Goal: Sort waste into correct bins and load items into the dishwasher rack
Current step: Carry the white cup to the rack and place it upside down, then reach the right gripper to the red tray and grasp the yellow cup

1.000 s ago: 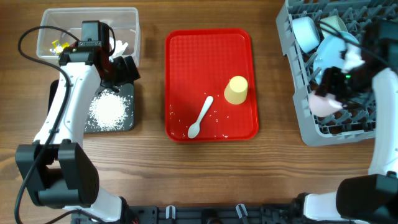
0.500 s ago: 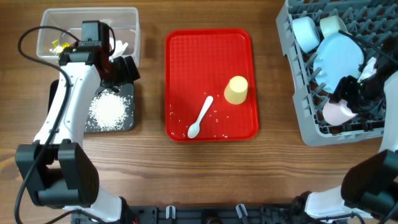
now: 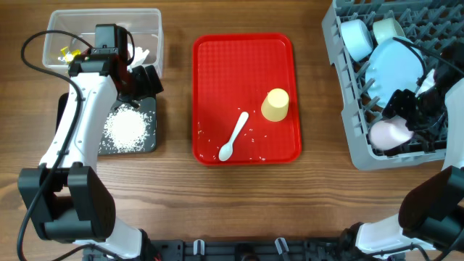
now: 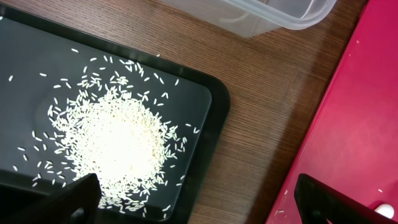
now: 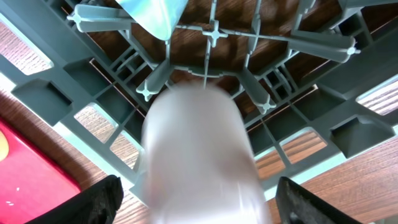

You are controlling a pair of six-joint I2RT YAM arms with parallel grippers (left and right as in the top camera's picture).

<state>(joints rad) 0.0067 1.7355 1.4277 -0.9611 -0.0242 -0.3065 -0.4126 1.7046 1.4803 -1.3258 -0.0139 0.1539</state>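
Right gripper (image 5: 199, 190) has its jaws spread wider than the blurry white cup (image 5: 196, 149) between them, at the near end of the grey rack (image 5: 56, 87), prongs (image 5: 214, 28) and blue plate (image 5: 149, 11) crowding its far side.

The cup (image 5: 199, 155) is showing as a white blur over the rack (image 5: 348, 124), hanging between the gripper (image 5: 202, 202) fingers (image 5: 102, 196) with a gap on each side. A light blue dish (image 5: 152, 12) is poking in at the top. The red tray (image 5: 31, 180) is peeking in at lower left, and the table (image 5: 367, 186) is showing through the grid.
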